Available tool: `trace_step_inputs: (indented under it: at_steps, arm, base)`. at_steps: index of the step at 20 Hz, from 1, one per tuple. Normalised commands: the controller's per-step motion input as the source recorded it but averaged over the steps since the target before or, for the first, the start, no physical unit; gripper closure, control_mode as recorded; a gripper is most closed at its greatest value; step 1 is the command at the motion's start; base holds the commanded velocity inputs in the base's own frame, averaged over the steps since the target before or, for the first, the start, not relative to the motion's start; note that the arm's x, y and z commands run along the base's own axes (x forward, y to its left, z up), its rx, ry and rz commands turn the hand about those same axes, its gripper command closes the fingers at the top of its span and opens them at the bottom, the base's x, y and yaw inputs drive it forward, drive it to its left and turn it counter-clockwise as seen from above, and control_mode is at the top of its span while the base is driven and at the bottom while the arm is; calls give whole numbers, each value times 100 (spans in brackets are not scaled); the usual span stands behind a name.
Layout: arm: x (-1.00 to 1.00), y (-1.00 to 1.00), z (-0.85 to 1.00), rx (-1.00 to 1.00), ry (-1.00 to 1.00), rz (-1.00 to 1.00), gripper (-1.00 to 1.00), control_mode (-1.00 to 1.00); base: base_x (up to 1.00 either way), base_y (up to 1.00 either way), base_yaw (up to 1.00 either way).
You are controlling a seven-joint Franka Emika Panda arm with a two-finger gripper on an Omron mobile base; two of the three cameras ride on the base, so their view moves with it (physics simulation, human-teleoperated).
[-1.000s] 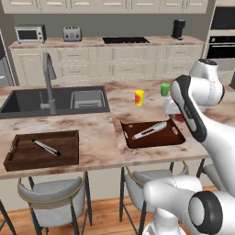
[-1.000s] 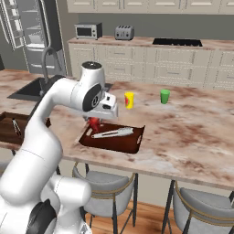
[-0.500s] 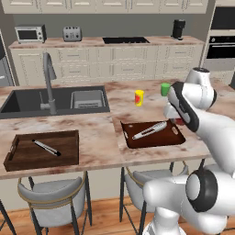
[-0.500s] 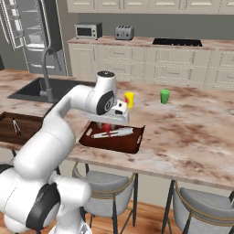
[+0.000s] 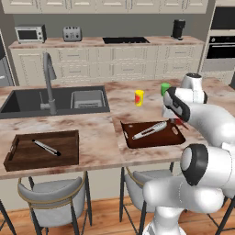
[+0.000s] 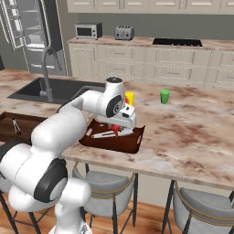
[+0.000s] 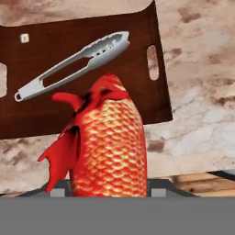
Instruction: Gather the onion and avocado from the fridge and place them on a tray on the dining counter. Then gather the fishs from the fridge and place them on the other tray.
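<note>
A red-orange scaled fish (image 7: 108, 147) fills the middle of the hand view, gripped from behind so that it hides my fingertips. My gripper (image 6: 118, 129) is shut on this fish (image 6: 116, 130) and holds it just above the right end of the other tray (image 5: 153, 137), a reddish-brown one on the dining counter (image 5: 101, 133). Silver tongs (image 7: 73, 64) lie across that tray (image 7: 55, 41). The darker tray (image 5: 41, 150) sits at the counter's left front with a slim silver utensil (image 5: 46, 147) in it. The fridge (image 6: 27, 27) stands open at the far left. Onion and avocado are out of view.
A yellow cup (image 5: 139, 97) and a green cup (image 5: 165, 88) stand behind the reddish tray. The dark sink (image 5: 32, 101) and its arched faucet (image 5: 48, 78) take up the counter's left. Grey stools (image 5: 53, 193) are tucked under the front edge.
My hand has swung to the right and come down over the reddish tray's right end, carrying the fish. The trays and cups have stayed put.
</note>
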Motion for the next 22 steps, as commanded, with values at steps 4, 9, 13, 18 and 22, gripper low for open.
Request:
trace_step_inputs:
  at_steps: [4,9,13,18,22]
  arm:
    - [46,-3,-44,0,3,-13,100,-100]
    - [45,0,-45,0,0,-10,100,-100]
    - [42,-3,-40,0,0,-8,100,-100]
    - [43,-8,-40,0,0,-7,100,-100]
    - [41,-10,-39,0,0,-7,100,-100]
  base:
    - [0,0,0]
    - [0,0,0]
    - [0,0,0]
    - [0,0,0]
    - [0,0,0]
